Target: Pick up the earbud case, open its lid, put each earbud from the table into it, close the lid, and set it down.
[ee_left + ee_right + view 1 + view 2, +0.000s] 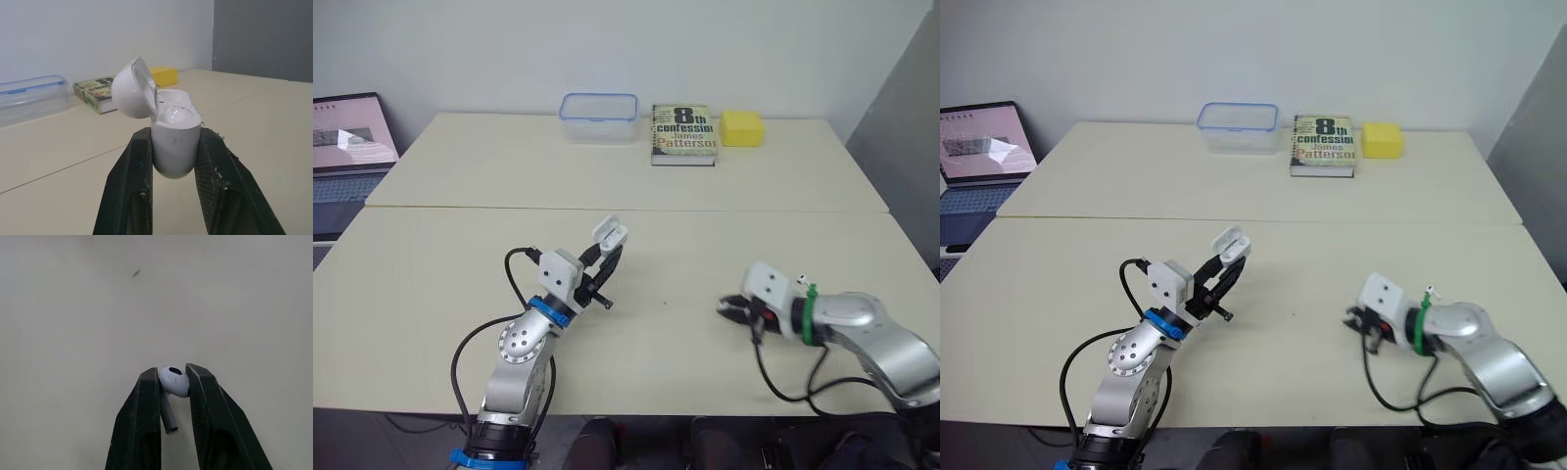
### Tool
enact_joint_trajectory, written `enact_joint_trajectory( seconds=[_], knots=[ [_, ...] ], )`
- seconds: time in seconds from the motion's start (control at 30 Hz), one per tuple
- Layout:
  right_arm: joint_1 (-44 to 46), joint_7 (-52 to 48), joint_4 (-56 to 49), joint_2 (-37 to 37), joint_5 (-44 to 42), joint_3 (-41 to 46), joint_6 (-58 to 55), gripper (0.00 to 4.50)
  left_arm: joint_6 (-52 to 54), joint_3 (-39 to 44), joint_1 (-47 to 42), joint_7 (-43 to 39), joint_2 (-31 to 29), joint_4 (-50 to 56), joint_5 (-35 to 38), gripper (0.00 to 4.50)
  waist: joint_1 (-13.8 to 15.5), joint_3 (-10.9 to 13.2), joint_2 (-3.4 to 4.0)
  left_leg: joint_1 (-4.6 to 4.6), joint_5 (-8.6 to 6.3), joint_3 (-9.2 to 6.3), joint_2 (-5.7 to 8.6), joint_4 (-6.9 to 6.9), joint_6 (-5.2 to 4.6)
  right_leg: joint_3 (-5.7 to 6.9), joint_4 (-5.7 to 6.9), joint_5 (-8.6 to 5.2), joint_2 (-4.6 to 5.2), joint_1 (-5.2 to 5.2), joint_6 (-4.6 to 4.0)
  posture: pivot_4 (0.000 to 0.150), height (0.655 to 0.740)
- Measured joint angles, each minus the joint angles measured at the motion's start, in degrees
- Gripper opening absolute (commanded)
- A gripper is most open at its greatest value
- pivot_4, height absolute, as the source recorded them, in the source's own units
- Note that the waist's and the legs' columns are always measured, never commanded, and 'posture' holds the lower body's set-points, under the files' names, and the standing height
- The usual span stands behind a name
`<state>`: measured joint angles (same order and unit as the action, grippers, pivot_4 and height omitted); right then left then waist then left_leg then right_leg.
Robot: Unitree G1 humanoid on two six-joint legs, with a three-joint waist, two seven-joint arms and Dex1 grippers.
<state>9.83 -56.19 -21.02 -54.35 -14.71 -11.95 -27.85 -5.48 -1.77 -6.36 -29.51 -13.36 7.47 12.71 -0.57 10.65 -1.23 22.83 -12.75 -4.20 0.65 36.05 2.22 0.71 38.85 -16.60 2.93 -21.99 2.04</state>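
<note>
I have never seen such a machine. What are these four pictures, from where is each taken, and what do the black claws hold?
This is a two-armed humanoid robot. Two pictures come from cameras in its head, looking down over a beige table; two come from cameras on its wrists. The left gripper holds a white earbud case with its lid open. The right gripper pinches a white earbud. At the far edge lie a clear plastic box with a blue rim, a paperback book and a yellow block; a laptop stands at the left.

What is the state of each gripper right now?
The left gripper is shut on the earbud case, whose lid stands open.
The right gripper is shut on an earbud.
</note>
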Motion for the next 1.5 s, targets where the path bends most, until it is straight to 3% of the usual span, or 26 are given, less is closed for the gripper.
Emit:
enact_joint_trajectory(
  seconds=[0.17,0.5,0.8,1.0,1.17,1.37,1.5],
  knots=[
    [0.4,-10.0,7.3,-3.9,1.7,-0.3,10.6,0.43,0.6,-0.1,1.5,0.2,-0.2,2.0,0.1,0.8,-0.1,0.0,-0.01,-0.01,0.0,0.05,-0.08,0.01,0.01,-0.05,0.0,0.01,-0.09,0.0,-0.01,0.15,0.732],
    [1.9,-20.7,14.0,-7.7,5.2,-1.6,17.3,0.43,2.6,-0.1,3.0,0.7,-0.3,4.6,0.1,0.8,0.6,0.0,-0.02,-0.06,0.0,-0.01,-0.06,0.03,0.03,0.0,-0.15,0.04,-0.07,0.17,-0.07,0.15,0.732],
    [2.1,-21.4,14.9,-7.7,7.2,-1.5,19.6,3.42,3.9,-0.1,4.6,1.4,-0.3,6.4,0.0,0.8,0.6,0.0,-0.05,-0.46,-0.02,-0.03,-0.07,0.04,0.06,-0.02,-0.31,0.03,-0.05,0.64,-0.04,0.15,0.732],
    [0.2,-21.2,10.3,-8.4,4.8,2.0,16.0,3.45,4.1,-0.3,5.3,1.4,-0.3,6.8,0.0,0.8,0.6,0.0,-0.03,-0.36,-0.04,-0.05,-0.07,0.02,0.09,-0.04,-0.3,0.04,-0.04,0.54,-0.06,0.15,0.732],
    [-1.8,-18.8,-2.2,-15.2,3.5,7.6,4.1,3.45,4.2,-0.5,6.2,1.5,-0.3,7.5,0.0,0.8,0.8,0.0,0.02,-0.19,-0.06,-0.12,-0.1,0.03,0.12,0.03,-0.36,0.04,-0.04,0.45,-0.06,0.15,0.732],
    [-0.9,-12.3,-11.7,-15.3,8.0,2.9,-10.3,3.45,5.0,-1.5,7.1,1.6,-0.3,7.8,-0.3,0.8,0.8,0.0,0.02,-0.17,-0.07,-0.1,-0.1,0.02,0.14,0.03,-0.38,0.03,-0.01,0.42,-0.06,0.15,0.732],
    [-0.1,-11.0,-11.7,-15.2,11.0,-1.7,-12.4,3.45,5.1,-1.8,7.1,2.1,-0.3,7.8,-0.5,0.8,0.8,0.0,0.02,-0.1,-0.07,-0.08,-0.07,0.03,0.14,0.04,-0.42,0.04,-0.01,0.35,-0.05,0.15,0.732]
  ],
)
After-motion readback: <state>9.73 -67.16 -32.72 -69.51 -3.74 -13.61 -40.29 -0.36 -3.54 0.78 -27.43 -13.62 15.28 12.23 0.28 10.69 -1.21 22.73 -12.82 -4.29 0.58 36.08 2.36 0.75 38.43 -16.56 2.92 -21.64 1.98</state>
